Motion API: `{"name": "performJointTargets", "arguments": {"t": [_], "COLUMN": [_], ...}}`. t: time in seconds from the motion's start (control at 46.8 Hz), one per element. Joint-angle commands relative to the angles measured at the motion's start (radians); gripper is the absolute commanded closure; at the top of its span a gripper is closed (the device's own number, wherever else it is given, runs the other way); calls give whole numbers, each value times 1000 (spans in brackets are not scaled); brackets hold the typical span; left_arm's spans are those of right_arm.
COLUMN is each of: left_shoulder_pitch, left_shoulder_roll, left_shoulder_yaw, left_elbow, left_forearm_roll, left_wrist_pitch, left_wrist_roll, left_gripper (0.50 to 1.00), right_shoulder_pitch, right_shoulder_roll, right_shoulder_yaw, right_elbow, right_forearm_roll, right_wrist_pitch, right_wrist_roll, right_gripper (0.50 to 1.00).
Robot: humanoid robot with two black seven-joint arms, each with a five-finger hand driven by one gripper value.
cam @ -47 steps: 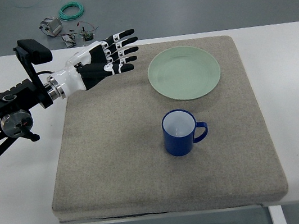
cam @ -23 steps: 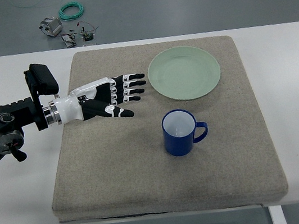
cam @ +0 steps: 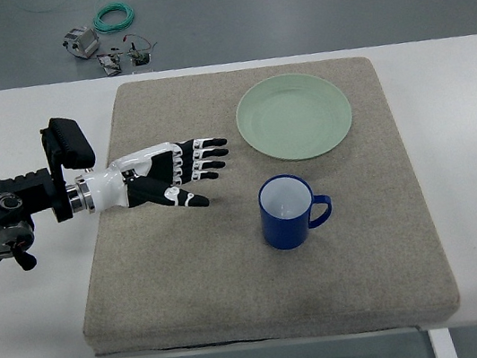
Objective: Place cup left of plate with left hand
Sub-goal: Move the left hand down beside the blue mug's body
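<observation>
Here the left hand [cam: 170,175] hovers over the mat [cam: 163,273] with fingers spread and empty, while the blue cup [cam: 286,211] stands upright to its right and slightly nearer, handle pointing right, just near of the green plate [cam: 294,116].

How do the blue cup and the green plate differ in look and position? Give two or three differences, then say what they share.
The blue cup is dark blue with a white inside; the green plate is pale green all over. The cup is tall, with a handle pointing to the picture's right; the plate is flat and wide, with no handle. The cup stands nearer the camera than the plate. Both are round, empty and rest on the grey mat.
</observation>
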Motion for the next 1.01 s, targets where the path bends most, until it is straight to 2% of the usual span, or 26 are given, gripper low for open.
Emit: {"name": "performJointTargets", "arguments": {"t": [0.0, 0.578, 0.984], "left_shoulder_pitch": [-1, -11, -14], "left_shoulder_roll": [-8, -129, -141], "left_shoulder_yaw": [-2, 1, 1], "left_elbow": [0, 14, 12], "left_forearm_roll": [9, 52, 55], "left_wrist_pitch": [0, 0, 0], "left_wrist_roll": [0, 2, 2], "left_gripper": [508, 508, 508], "right_shoulder_pitch": [0, 0, 0], "right_shoulder_roll": [0, 0, 0], "right_shoulder_yaw": [0, 0, 0], "right_elbow": [0, 0, 0], "right_forearm_roll": [0, 0, 0], "right_wrist_pitch": [0, 0, 0], "right_wrist_roll": [0, 0, 0], "right_gripper": [566, 566, 566]}}
